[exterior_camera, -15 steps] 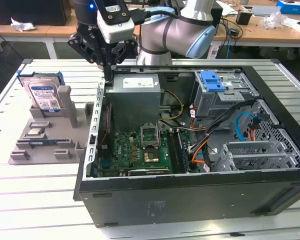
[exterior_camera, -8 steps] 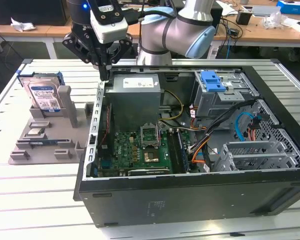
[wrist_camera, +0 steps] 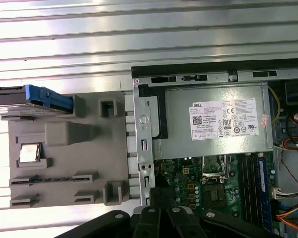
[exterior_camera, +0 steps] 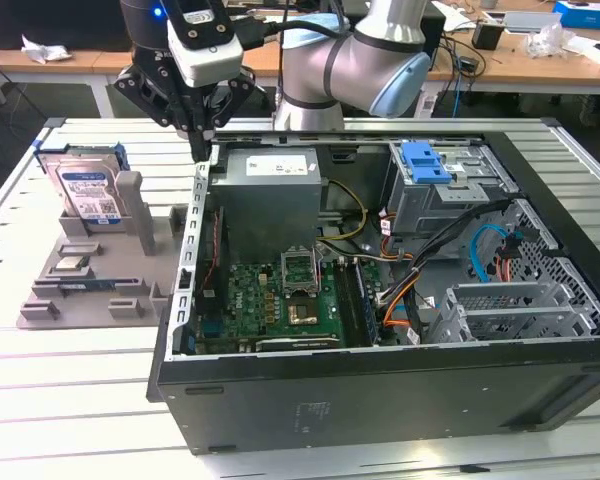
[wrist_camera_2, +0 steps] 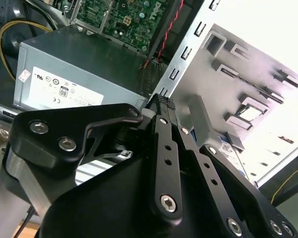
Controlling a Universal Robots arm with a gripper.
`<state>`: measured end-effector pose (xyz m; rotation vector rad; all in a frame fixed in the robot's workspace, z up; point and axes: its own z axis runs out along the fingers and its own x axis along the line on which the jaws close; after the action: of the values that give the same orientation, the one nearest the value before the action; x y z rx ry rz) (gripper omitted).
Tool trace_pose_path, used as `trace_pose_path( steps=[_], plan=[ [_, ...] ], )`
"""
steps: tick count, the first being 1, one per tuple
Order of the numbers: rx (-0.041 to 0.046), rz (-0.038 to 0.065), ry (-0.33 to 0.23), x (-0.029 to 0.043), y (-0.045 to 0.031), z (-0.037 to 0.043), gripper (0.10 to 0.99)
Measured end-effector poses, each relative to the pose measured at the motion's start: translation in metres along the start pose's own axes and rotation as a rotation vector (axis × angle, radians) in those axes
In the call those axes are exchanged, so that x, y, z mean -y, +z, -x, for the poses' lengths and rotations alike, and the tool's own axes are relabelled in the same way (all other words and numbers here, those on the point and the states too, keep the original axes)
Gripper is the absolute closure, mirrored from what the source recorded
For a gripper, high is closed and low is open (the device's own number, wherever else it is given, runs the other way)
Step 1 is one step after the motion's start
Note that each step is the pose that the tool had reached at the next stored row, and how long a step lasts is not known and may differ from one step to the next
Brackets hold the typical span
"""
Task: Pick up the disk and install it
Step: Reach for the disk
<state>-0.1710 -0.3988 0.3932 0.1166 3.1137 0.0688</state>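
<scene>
Claw [exterior_camera: 204, 148] of the arm [exterior_camera: 350, 60], poised over the rear wall of the open computer case [exterior_camera: 380, 390], at the case corner nearest the grey fixture [exterior_camera: 90, 285]. Its two fingers are drawn together at the tips with nothing between them; in the second wrist view the tips [wrist_camera_2: 161, 101] meet just above the case's perforated metal wall.

Disk [exterior_camera: 88, 190]: standing on edge in a slot of the fixture, label facing the bench's near edge, blue bracket framing its top and sides. It sits close to the far corner of the bench [exterior_camera: 80, 400] at the exterior view's left, apart from the claw and outside the case. In the first wrist view it appears edge-on [wrist_camera: 39, 96], beside the fixture's upright post.

Fixture: lies flat on the bench, between the bench's edge at the exterior view's left and the case wall, which it adjoins. A small square processor chip [exterior_camera: 72, 263] rests in one of its recesses.

Case interior: power supply [exterior_camera: 270, 195] directly under the claw's side of the case, green motherboard [exterior_camera: 280, 295] toward the near edge, and a grey drive cage [exterior_camera: 450, 200] carrying a blue caddy clip [exterior_camera: 425, 162] toward the far corner at the exterior view's right.
</scene>
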Motion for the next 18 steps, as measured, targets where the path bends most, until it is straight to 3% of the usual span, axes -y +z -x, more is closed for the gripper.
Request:
trace_pose_path(
  steps=[5, 18],
  plan=[
    [0.0000, 0.000, 0.000, 0.0003, -0.0001, -0.0040, 0.980],
    [-0.0001, 0.000, 0.000, 0.0024, -0.0009, -0.0320, 0.980]
  ],
)
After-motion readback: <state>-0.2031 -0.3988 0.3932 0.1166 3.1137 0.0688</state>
